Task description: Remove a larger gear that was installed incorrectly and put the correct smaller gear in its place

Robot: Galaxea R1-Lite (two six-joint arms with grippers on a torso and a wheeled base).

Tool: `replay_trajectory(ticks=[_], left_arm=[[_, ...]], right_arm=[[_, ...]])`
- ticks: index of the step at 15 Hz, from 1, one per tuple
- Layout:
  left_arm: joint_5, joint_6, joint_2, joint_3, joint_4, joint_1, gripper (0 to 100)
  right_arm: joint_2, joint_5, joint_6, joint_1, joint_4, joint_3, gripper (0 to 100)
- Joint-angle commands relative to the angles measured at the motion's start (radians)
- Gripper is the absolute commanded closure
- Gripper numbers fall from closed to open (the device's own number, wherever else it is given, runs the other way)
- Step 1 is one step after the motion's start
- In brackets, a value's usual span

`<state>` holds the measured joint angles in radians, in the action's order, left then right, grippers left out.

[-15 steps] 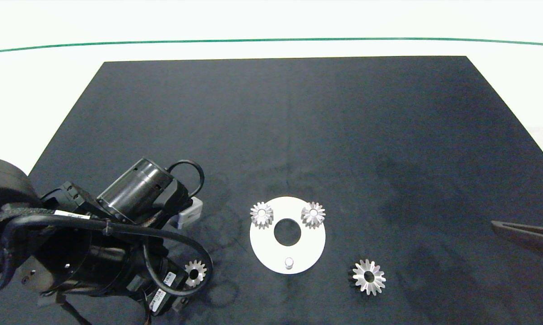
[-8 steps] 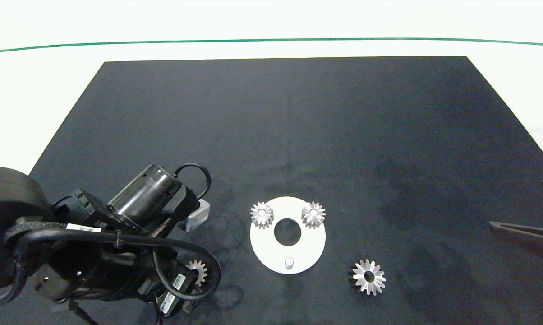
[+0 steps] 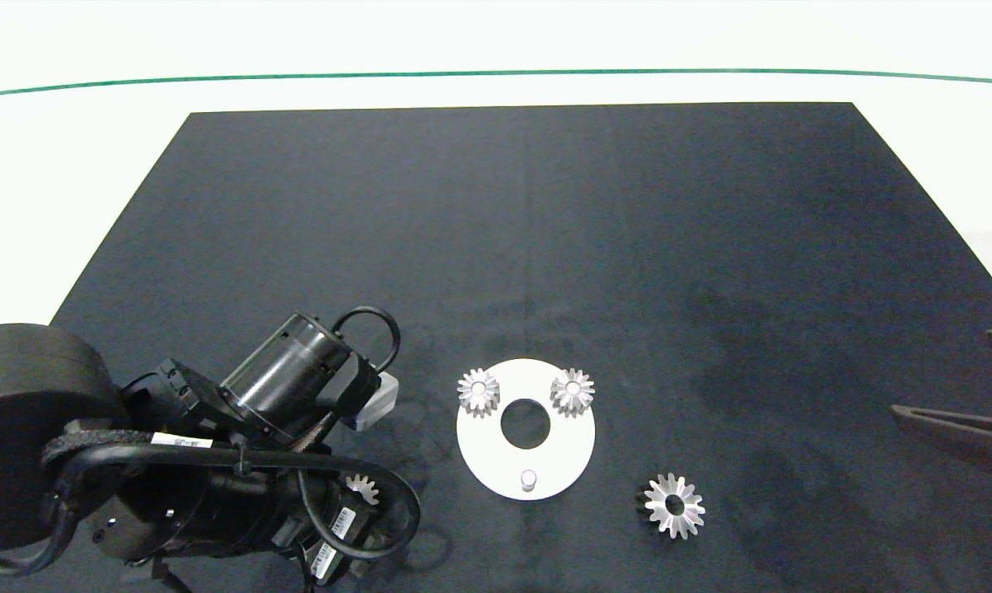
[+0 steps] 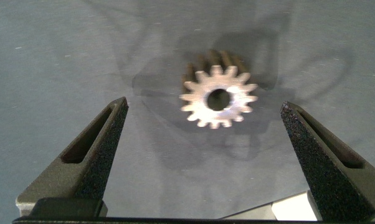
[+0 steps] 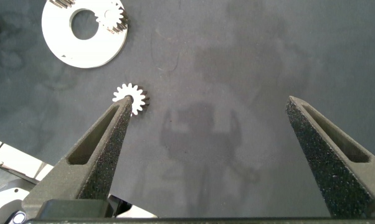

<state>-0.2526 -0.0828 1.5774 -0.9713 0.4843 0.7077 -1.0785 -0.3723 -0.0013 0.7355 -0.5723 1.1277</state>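
Observation:
The smaller gear [image 4: 217, 98] lies flat on the dark mat, centred between the wide-apart fingers of my open left gripper [image 4: 205, 106], touching neither. In the head view the left arm [image 3: 216, 461] covers most of this gear [image 3: 364, 488]. The larger gear [image 3: 674, 505], with star-like teeth, lies on the mat right of the white round plate [image 3: 496, 461]. Two small gears [image 3: 477, 391] [image 3: 572, 392] sit on the plate, and its near peg [image 3: 529, 479] is bare. My right gripper [image 5: 209, 102] hangs open and empty at the right edge, well away from the larger gear [image 5: 131, 98].
A black mat [image 3: 512, 231] covers the white table, with a green line [image 3: 496, 72] along the far side. The plate has a round centre hole [image 3: 525, 423]. Bare mat stretches behind the plate and between the larger gear and the right gripper's finger [image 3: 957, 430].
The left arm has moved right and toward the near edge, coming down over the smaller gear and hiding more of it. The right arm, plate and other gears have not moved.

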Motion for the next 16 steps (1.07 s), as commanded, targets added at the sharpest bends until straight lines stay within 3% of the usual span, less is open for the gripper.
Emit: replay_trajectory(ticks=[1,16], left_arm=[[-0.001,-0.002,0.006,0.002,-0.018,0.013,0],[0.007,0.000,0.039,0.005,-0.052,0.026,27]], right_arm=[[-0.003,0.000,0.000,0.001,-0.003,0.000,0],[-0.006,0.000,0.000,0.001,-0.003,-0.002,0]])
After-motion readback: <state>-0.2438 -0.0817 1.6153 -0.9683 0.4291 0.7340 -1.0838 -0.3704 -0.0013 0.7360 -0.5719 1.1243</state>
